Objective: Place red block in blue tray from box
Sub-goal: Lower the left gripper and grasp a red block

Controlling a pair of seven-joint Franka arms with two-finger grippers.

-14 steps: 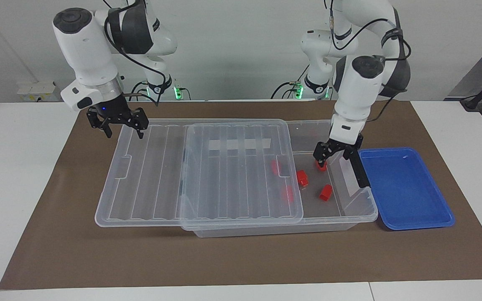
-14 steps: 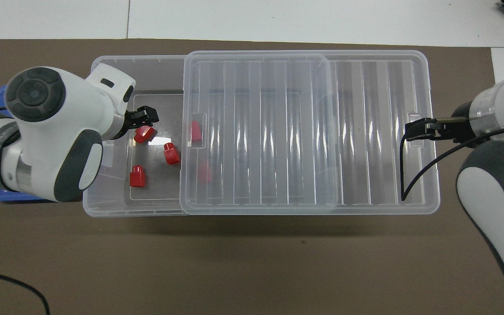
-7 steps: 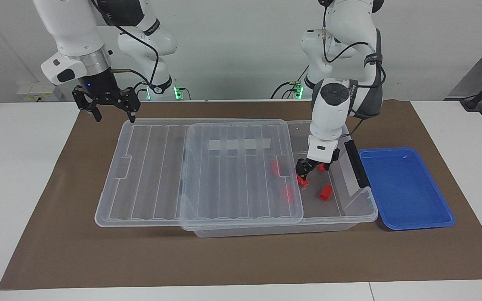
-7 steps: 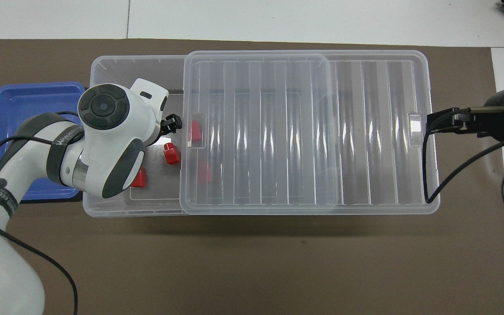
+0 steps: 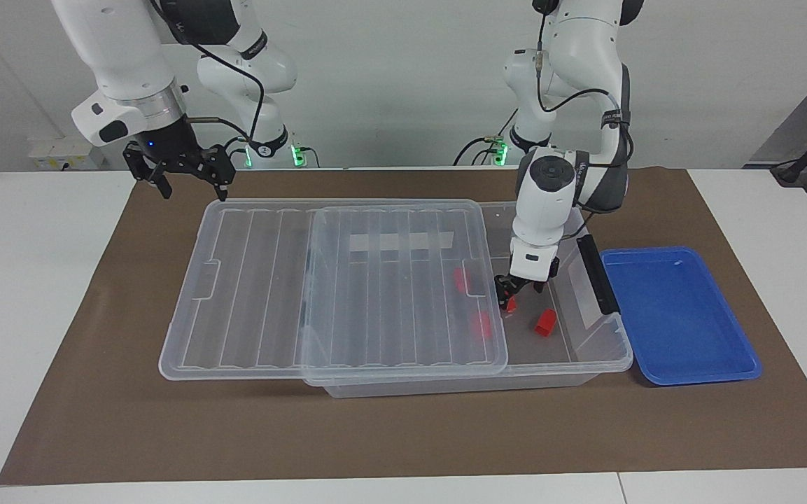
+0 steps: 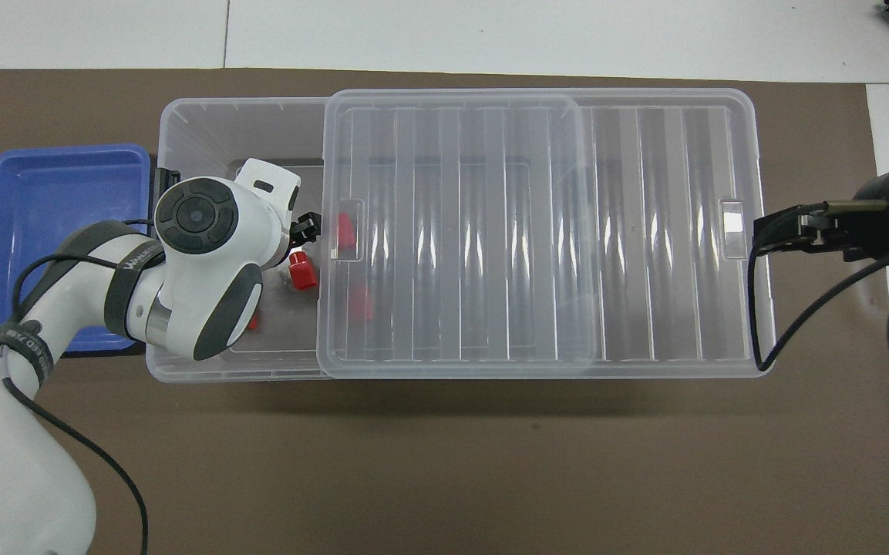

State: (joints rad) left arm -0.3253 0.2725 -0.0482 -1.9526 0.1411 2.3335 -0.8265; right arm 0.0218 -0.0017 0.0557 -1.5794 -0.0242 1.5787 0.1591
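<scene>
The box (image 5: 585, 358) is a clear bin; its ribbed lid (image 5: 333, 280) is slid toward the right arm's end, baring the end beside the blue tray (image 5: 676, 315). Several red blocks lie inside. My left gripper (image 5: 507, 292) is down in the bared end, right over one red block (image 5: 512, 305), which also shows in the overhead view (image 6: 304, 272). Another block (image 5: 545, 322) lies free beside it, farther from the robots. Two more (image 5: 459, 278) (image 5: 481, 324) show through the lid. My right gripper (image 5: 192, 186) is open and empty, in the air over the mat by the lid's end.
The blue tray (image 6: 51, 231) sits empty on the brown mat (image 5: 403, 434), against the box's end with the black latch (image 5: 595, 273). The left arm's wrist (image 6: 197, 254) hides part of the box floor from above. White table surrounds the mat.
My left gripper moved from the block by the latch end toward the lid and dropped over another block. My right gripper rose higher and drew back.
</scene>
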